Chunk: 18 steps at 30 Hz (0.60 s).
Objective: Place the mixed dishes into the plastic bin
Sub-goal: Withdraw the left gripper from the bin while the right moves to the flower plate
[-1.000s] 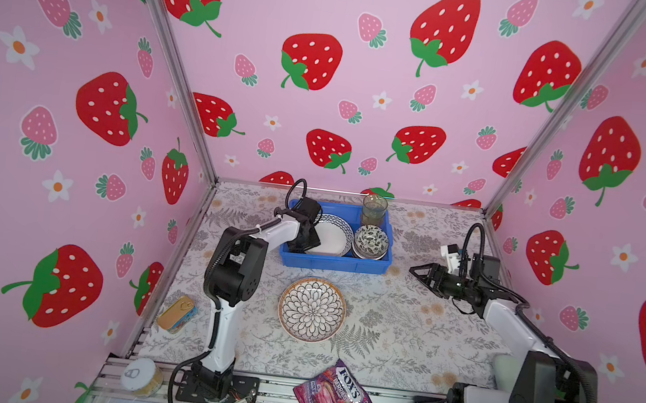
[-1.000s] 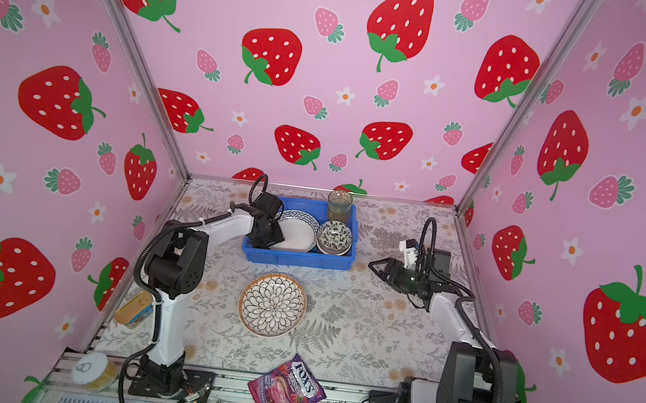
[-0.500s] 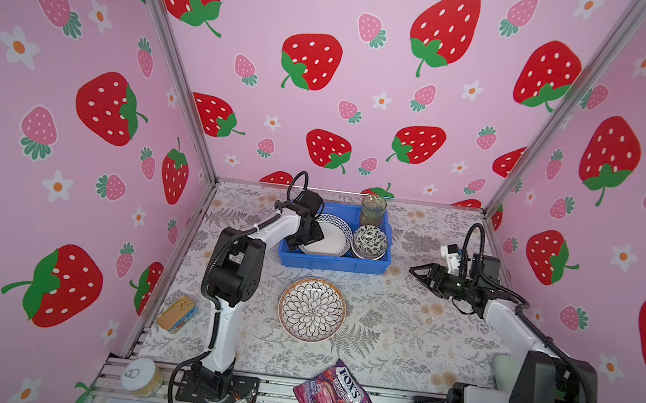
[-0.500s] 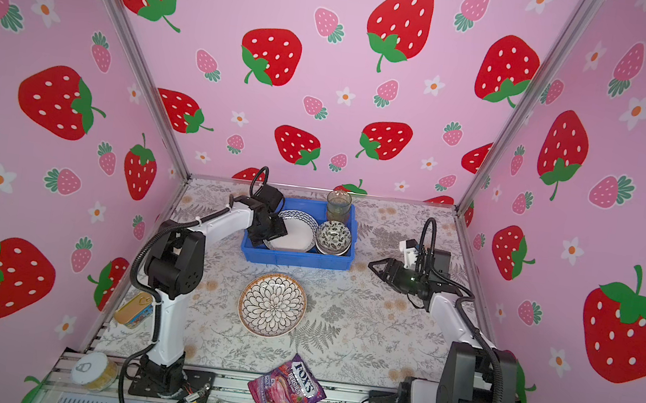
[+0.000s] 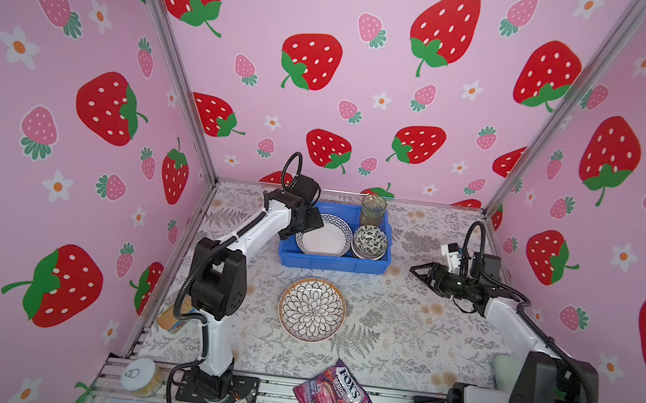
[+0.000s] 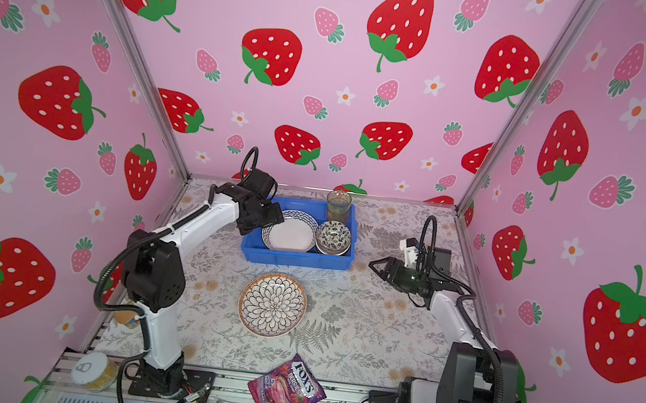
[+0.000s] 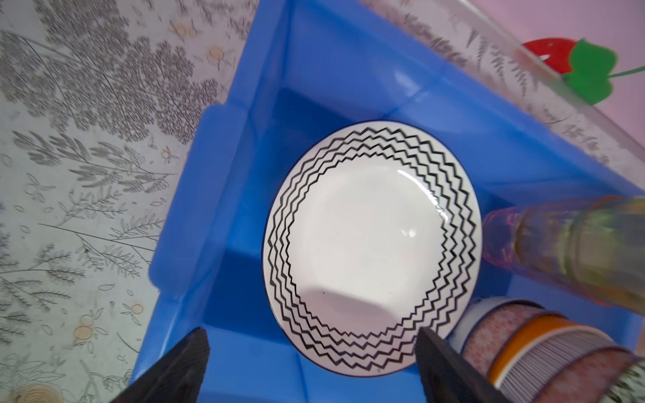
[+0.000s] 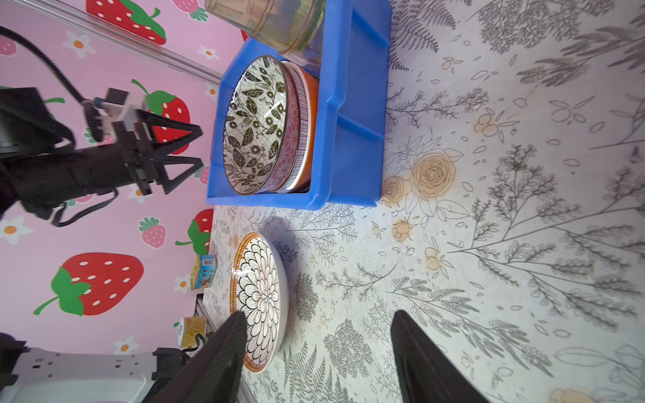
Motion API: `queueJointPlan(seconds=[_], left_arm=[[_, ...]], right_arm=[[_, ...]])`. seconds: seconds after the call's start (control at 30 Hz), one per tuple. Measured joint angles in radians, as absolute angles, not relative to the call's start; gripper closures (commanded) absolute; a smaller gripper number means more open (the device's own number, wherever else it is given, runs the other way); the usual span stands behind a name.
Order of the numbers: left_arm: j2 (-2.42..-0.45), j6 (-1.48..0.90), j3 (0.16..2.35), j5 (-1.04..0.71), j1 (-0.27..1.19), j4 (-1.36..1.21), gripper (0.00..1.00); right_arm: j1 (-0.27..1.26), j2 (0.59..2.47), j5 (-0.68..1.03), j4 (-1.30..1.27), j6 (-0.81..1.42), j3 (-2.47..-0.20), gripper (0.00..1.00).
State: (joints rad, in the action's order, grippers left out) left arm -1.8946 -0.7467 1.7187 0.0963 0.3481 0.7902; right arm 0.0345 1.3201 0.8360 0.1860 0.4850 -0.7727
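The left hand (image 5: 304, 221) has just let go: a second ago its jaws were part open down at the edge of the white round plate with the black zigzag rim (image 5: 323, 238), and now, in the left wrist view, the left hand (image 7: 310, 335) stands spread wide above that plate's near rim, grasping nothing. The plate (image 7: 370, 244) sits inside the shallow bright blue plastic bin (image 5: 330, 264), at its left end, just beside the stack of small patterned bowls (image 5: 370, 239) and the nested tinted clear glasses (image 5: 373, 208) at the right end; whether it lies quite flat cannot be told.

The right hand (image 5: 415, 270) hangs unchanged over the floral-printed table (image 5: 402, 325) to the right of the bin, jaws apart and empty.

That delivery leaves, by the look of it, one dish outside: the round plate with the black petal pattern and amber rim (image 5: 312, 309), flat on the table just in front of the bin. The purple FOX'S candy bag (image 5: 332, 396) at the front edge is no dish. Free floor in the bin looks scarce, so the last plate will probably have to rest on the zigzag one
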Motion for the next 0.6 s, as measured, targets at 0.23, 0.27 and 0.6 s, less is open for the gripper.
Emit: queueJointPlan(seconds=[0.23,0.27,0.6], left_arm=[[-1.594,-0.718,1.592,0.105,0.348,0.793,0.01],[-1.537,-0.713,1.548,0.104,0.348,0.792,0.01],[-1.048,-0.710,1.007,-0.020,0.343,0.780,0.00]], right_arm=[[0.074,1.277,0.735,0.245,0.466,-0.793,0.30],[0.096,1.267,0.712,0.253,0.466,-0.793,0.30],[0.332,1.189,0.548,0.242,0.531,-0.763,0.30]])
